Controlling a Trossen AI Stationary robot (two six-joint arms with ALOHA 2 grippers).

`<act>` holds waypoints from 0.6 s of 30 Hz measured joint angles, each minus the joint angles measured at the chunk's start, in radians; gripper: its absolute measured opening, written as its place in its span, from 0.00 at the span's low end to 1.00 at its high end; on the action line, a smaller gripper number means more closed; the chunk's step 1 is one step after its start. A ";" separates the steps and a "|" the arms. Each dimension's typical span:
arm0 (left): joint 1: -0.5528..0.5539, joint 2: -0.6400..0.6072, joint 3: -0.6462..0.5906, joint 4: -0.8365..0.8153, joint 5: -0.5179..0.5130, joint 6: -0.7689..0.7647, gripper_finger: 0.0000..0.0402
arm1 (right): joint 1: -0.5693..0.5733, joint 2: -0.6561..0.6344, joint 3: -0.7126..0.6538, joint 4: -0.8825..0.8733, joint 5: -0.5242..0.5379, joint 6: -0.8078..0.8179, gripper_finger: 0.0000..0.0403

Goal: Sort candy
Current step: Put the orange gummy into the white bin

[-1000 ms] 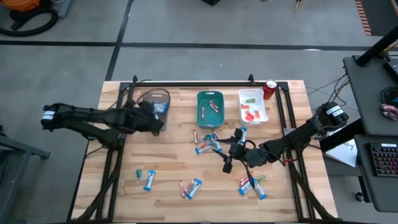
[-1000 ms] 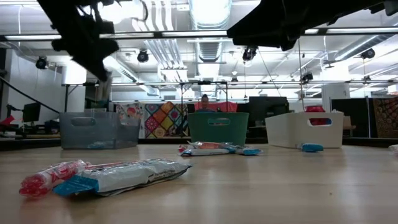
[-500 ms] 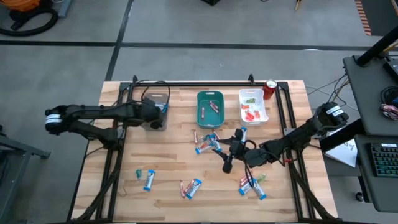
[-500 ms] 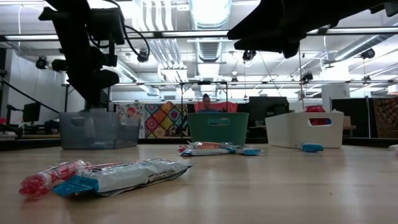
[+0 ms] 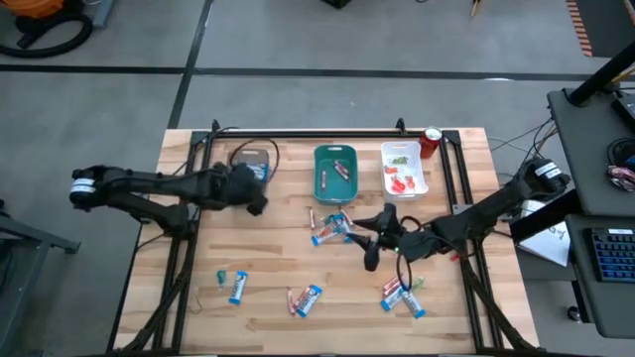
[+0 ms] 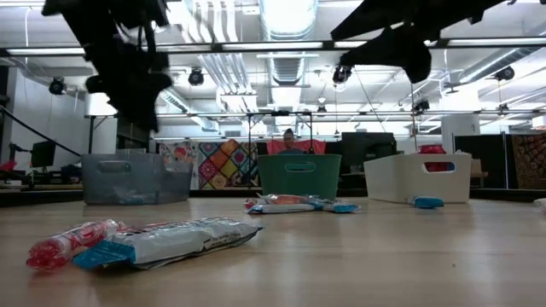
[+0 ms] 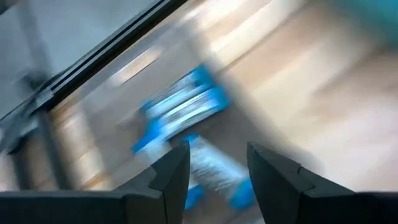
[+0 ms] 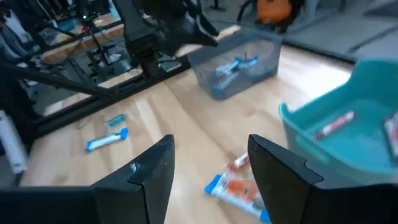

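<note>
Wrapped candy lies scattered on the wooden table: a small pile (image 5: 332,228) in the middle, blue-and-white bars (image 5: 238,286) (image 5: 308,297) near the front, more (image 5: 402,296) at the front right. My left gripper (image 7: 217,180) stands open just near of the clear tray (image 5: 250,159), above blue-and-white bars (image 7: 180,109) lying in that tray, with nothing between its fingers. My right gripper (image 8: 211,168) is open and empty, hovering right of the middle pile (image 8: 239,186), fingers pointing toward it.
A teal tray (image 5: 335,174) with a few sweets and a white tray (image 5: 404,169) with red and green pieces stand at the back; a red can (image 5: 431,141) stands beside the white tray. A black frame rail (image 5: 308,133) runs along the far edge.
My left gripper went toward the far edge and dipped down over the clear tray, then rose and drew back toward the near edge. The right arm has shifted slightly above the middle pile.
</note>
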 joint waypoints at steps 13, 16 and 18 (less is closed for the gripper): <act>-0.492 0.025 -0.024 0.627 -0.051 0.259 0.36 | -0.030 0.027 0.178 -0.897 -0.453 0.644 0.42; -0.523 0.032 -0.024 0.657 -0.101 0.289 0.36 | -0.033 0.101 0.272 -1.198 -0.530 0.727 0.42; -0.523 0.032 -0.024 0.658 -0.114 0.290 0.36 | -0.033 0.153 0.315 -1.369 -0.570 0.743 0.42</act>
